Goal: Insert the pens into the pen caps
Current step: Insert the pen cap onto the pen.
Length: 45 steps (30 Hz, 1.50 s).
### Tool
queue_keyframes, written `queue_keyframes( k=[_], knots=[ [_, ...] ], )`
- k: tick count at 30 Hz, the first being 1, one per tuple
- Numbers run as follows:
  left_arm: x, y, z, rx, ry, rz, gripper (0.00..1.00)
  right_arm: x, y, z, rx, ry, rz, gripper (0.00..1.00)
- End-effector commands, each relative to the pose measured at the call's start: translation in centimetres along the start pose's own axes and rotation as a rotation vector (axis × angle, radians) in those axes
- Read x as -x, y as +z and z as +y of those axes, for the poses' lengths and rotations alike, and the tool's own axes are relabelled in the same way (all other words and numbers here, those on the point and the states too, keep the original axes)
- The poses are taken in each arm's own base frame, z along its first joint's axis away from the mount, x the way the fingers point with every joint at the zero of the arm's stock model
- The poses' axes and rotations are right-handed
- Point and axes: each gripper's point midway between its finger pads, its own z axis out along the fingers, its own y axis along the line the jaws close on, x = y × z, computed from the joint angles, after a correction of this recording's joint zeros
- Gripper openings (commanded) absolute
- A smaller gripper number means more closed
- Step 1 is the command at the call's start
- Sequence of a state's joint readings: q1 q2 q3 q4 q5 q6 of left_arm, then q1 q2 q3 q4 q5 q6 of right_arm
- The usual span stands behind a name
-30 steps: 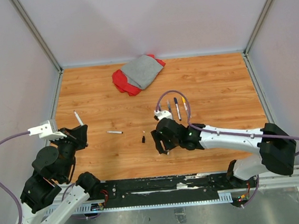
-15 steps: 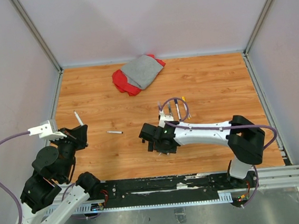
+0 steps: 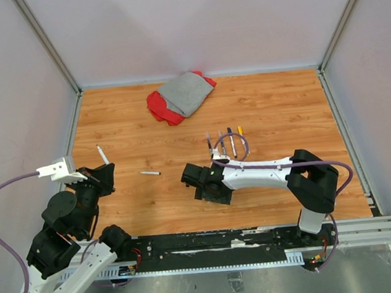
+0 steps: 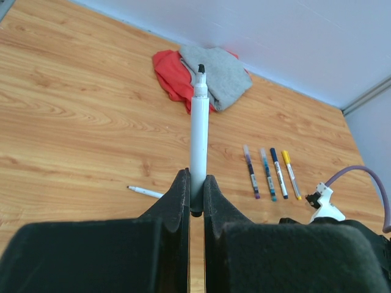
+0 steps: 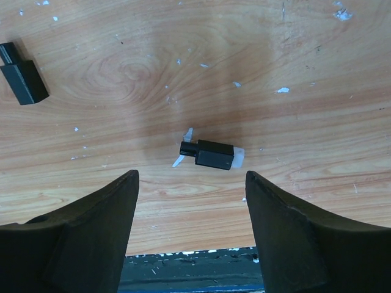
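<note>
Left gripper (image 4: 195,183), jaws clamped on a smooth white cylindrical pen (image 4: 199,134) with its black tip upward; the lower barrel shows between the black fingers. Right gripper (image 5: 190,177), jaws spread and holding nothing, hangs over a stubby black pen cap (image 5: 214,154) lying near the table's (image 3: 281,103) near edge. A second cap (image 5: 21,76) is cut off at the frame edge. In the overhead view the arm hides one cap and most of the other. Four pens (image 4: 269,174) lie in a row right of the wood-grain table's centre, with a thin pen (image 3: 150,172) left of centre. Crumpled red and grey cloths (image 3: 180,96) lie at the far edge.
</note>
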<state>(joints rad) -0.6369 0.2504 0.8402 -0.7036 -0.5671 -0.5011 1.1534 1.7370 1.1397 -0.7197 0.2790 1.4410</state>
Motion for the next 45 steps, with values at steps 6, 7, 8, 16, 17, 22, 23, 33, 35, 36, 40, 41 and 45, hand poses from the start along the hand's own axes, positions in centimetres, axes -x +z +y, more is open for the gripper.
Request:
queue_keyframes(
  k=[6, 7, 8, 16, 17, 22, 23, 33, 35, 36, 40, 41, 45],
  knots=[
    [0.7, 0.2, -0.2, -0.002, -0.007, -0.030, 0.00, 0.5, 1.3, -1.4, -0.082, 0.060, 0.007, 0.70],
    [0.7, 0.2, -0.2, -0.002, -0.007, -0.031, 0.01, 0.5, 1.3, -1.4, -0.086, 0.061, 0.007, 0.70],
    [0.7, 0.2, -0.2, -0.003, -0.008, -0.031, 0.00, 0.6, 1.4, -1.5, -0.088, 0.065, 0.006, 0.70],
    [0.7, 0.3, -0.2, -0.001, -0.004, -0.029, 0.00, 0.9, 2.1, -2.4, -0.129, 0.075, -0.018, 0.68],
    [0.6, 0.2, -0.2, 0.000, -0.004, -0.029, 0.01, 0.9, 2.2, -2.3, -0.127, 0.075, -0.017, 0.68],
    [0.6, 0.3, -0.2, -0.002, -0.004, -0.028, 0.00, 0.8, 2.3, -2.4, -0.131, 0.073, -0.016, 0.65],
    [0.6, 0.3, -0.2, -0.002, -0.002, -0.026, 0.01, 0.9, 2.3, -2.4, -0.132, 0.074, -0.018, 0.64],
    [0.5, 0.4, -0.3, 0.000, 0.000, -0.024, 0.00, 0.9, 2.6, -2.6, -0.105, 0.075, -0.034, 0.53],
    [0.5, 0.4, -0.3, 0.000, 0.001, -0.023, 0.00, 1.0, 2.6, -2.8, -0.102, 0.078, -0.037, 0.49],
    [0.5, 0.4, -0.3, 0.000, 0.001, -0.022, 0.00, 1.0, 2.5, -2.9, -0.102, 0.078, -0.038, 0.47],
    [0.5, 0.4, -0.3, 0.000, 0.002, -0.021, 0.01, 1.0, 2.5, -3.1, -0.101, 0.079, -0.044, 0.41],
    [0.5, 0.5, -0.3, 0.000, 0.002, -0.021, 0.00, 1.1, 2.5, -3.1, -0.100, 0.077, -0.046, 0.40],
    [0.5, 0.4, -0.3, 0.001, 0.001, -0.023, 0.01, 1.2, 2.3, -2.7, -0.076, 0.026, -0.048, 0.34]
  ],
)
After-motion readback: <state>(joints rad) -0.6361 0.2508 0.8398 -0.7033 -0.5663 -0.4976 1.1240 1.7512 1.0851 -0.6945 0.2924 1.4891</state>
